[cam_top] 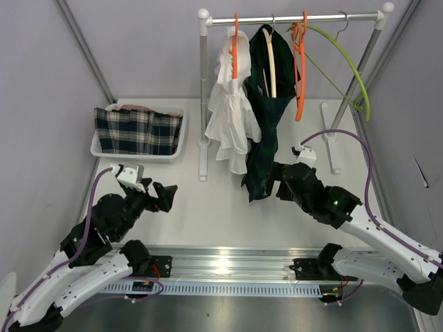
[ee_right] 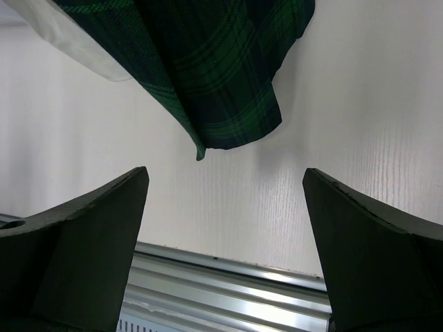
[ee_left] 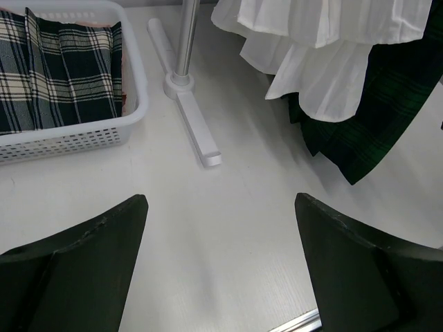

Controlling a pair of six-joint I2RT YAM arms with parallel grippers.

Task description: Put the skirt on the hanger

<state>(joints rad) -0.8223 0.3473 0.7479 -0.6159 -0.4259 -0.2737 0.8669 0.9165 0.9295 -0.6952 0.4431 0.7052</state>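
The dark green tartan skirt (cam_top: 266, 117) hangs from a cream hanger (cam_top: 271, 66) on the clothes rail (cam_top: 291, 19) in the upper middle of the top view. Its long hem trails down to the centre of the frame, close above the white table (cam_top: 208, 214).

Just to its left on the same rail, a white ruffled skirt (cam_top: 228, 117) hangs from an orange hanger (cam_top: 234, 45) and touches the tartan one along its side. To the right hang a second orange hanger (cam_top: 301, 69) and a lime green hanger (cam_top: 346, 62), both bare.

A white basket (cam_top: 135, 158) sits at the left of the frame. It holds folded navy-and-white plaid fabric (cam_top: 137, 131).

The right gripper (cam_top: 275, 181) is raised over the table, right of centre and just beside the tartan hem. Its jaws are spread wide and hold nothing. In the right wrist view the hem sits at the top of the frame, beyond the two fingertips and apart from them.

The left gripper (cam_top: 166, 198) is in the lower left, below the basket and well apart from the skirts. Its jaws are also wide apart and empty. Its wrist view shows the basket at upper left, the rack's foot (ee_left: 197, 128) near the centre and both skirts at upper right.
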